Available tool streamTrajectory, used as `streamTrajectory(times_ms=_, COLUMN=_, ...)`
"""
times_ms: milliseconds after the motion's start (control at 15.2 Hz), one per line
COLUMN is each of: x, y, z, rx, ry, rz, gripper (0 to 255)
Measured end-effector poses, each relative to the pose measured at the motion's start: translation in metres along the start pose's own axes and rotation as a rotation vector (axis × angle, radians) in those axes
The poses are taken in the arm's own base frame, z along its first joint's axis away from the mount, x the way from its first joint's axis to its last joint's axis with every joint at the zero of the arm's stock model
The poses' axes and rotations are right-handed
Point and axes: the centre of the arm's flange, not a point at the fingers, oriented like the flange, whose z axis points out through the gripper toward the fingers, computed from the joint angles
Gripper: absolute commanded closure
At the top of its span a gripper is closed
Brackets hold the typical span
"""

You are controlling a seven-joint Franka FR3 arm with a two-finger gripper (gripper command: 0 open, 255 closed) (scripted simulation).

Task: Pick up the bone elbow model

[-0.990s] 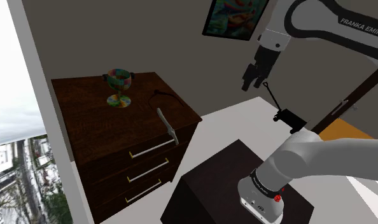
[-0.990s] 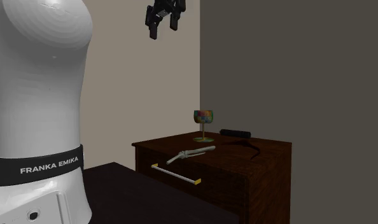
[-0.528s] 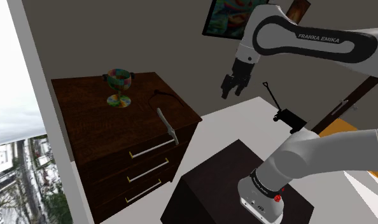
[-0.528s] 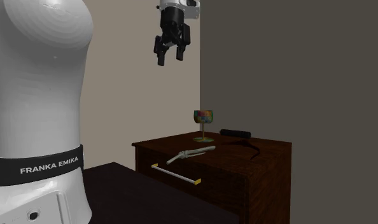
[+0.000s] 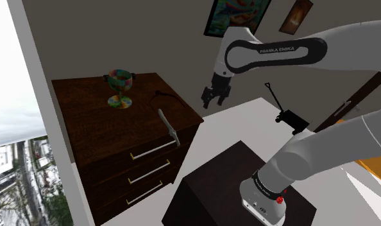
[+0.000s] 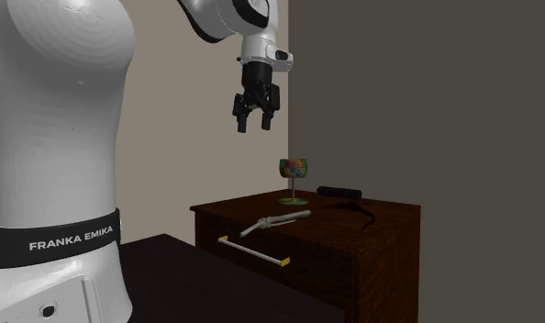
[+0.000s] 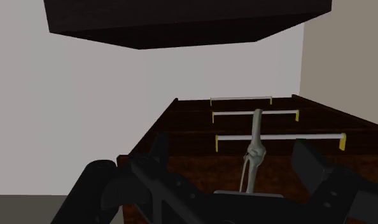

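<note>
Three drawers front the dark dresser (image 5: pixel 86 138) at the shoulder view's left, and a multicoloured goblet (image 5: pixel 120 88) stands at the upper left of its top. Right of the goblet, the pale bone elbow model (image 5: pixel 168 126) lies at the top's front edge. Further right, near frame centre, the gripper (image 5: pixel 213 104) hangs in the air, well apart from the model, with its fingers spread.

On the dresser (image 5: pixel 86 95), the bone elbow model (image 5: pixel 169 127) lies at the front edge, the goblet (image 5: pixel 120 87) farther back.
</note>
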Motion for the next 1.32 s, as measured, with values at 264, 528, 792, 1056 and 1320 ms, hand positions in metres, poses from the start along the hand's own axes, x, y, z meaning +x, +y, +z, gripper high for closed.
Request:
streamTrajectory(times_ms=264, x=0.038, y=-0.013, z=0.038, rx=-0.001, ry=-0.006, rz=0.014, gripper=0)
streamTrajectory(times_ms=528, x=0.069, y=-0.030, z=0.073, rx=-0.002, ry=-0.013, rz=0.029, gripper=0)
streamTrajectory(times_ms=792, x=0.103, y=-0.049, z=0.115, rx=-0.003, ry=-0.020, rz=0.043, gripper=0)
streamTrajectory(times_ms=1056, x=0.136, y=-0.064, z=0.153, rx=-0.004, ry=-0.026, rz=0.058, gripper=0)
streamTrajectory(times_ms=1320, x=0.171, y=-0.079, z=0.194, rx=-0.005, ry=-0.033, rz=0.073, gripper=0)
